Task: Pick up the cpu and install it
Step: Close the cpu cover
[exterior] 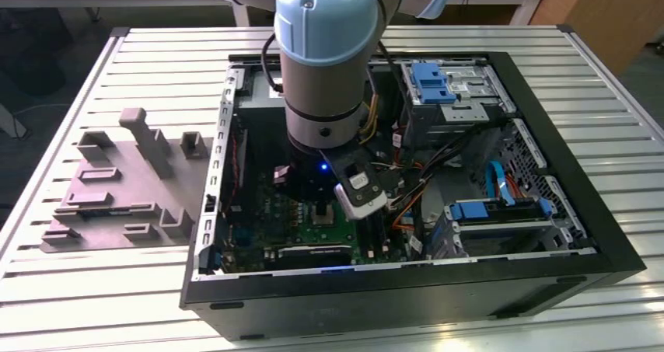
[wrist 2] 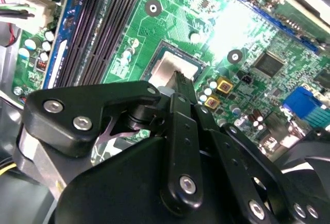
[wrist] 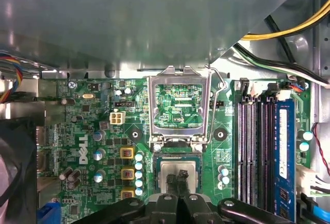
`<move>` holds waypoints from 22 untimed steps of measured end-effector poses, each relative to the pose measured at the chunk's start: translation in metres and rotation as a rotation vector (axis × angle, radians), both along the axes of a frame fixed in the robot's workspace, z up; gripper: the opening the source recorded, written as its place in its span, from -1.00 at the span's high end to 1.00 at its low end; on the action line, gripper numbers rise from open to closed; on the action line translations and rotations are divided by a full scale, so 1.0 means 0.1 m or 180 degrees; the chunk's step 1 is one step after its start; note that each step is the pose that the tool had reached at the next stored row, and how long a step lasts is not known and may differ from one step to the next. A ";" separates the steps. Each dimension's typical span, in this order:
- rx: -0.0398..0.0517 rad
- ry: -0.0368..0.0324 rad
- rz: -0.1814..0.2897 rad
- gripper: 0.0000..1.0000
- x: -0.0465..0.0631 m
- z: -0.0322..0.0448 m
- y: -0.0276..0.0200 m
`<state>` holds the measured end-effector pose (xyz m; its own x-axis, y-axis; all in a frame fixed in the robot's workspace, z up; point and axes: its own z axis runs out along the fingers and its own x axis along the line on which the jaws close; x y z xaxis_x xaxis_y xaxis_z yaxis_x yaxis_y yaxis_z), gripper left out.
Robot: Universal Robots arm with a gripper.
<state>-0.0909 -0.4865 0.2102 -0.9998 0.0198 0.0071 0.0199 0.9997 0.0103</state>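
The cpu is a small silvery square lying flat in the motherboard socket, also seen in the second wrist view. My gripper has its black fingers shut together, tips down on the middle of the chip's top. Just beyond the chip, the socket's metal load plate stands flipped open, and its wire lever is raised. In the exterior view the arm reaches down into the open computer case over the green motherboard.
Dark memory slots run beside the socket. A grey metal box overhangs the board, with yellow and black cables near it. A black fan sits at one side. A grey-purple tray lies outside the case.
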 end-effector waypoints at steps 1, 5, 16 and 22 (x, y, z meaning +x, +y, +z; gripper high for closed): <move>-0.0002 0.0000 0.0000 0.79 0.00 0.023 0.002; -0.0004 -0.0002 0.0000 0.79 0.00 0.154 0.004; -0.0014 -0.0004 0.0000 0.79 0.00 0.442 0.013; -0.0014 -0.0004 0.0000 0.79 0.00 0.447 0.013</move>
